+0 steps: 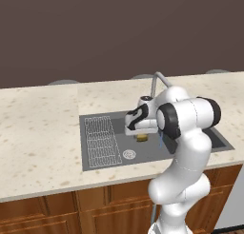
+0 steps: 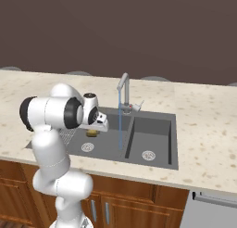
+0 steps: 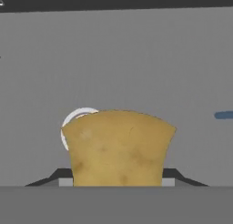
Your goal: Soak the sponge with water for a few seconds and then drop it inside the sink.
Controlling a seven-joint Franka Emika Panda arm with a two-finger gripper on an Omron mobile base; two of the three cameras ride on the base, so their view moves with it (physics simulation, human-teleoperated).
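Observation:
My gripper [image 1: 141, 134] is shut on the mustard-yellow sponge [image 1: 142, 138], holding it above the left basin of the dark grey sink [image 1: 147, 154]. From the right side the gripper [image 2: 93, 130] and sponge [image 2: 92, 133] hang over the round drain [image 2: 87, 147]. In the hand view the sponge [image 3: 118, 150] sits between the fingertips [image 3: 175, 175], with the drain ring [image 3: 75, 118] partly hidden behind it. The water [image 2: 120, 125] falls as a thin blue stream from the faucet [image 2: 123, 88], to the right of the sponge and apart from it. A blue streak of water [image 3: 223, 114] shows at the right edge.
A ribbed drainboard [image 1: 102, 140] fills the sink's left part. The right basin [image 2: 152, 129] has its own drain [image 2: 148, 155]. Speckled beige countertop [image 1: 38, 128] surrounds the sink, with wooden cabinets [image 1: 57, 211] below. The faucet neck [image 1: 157, 81] rises behind the hand.

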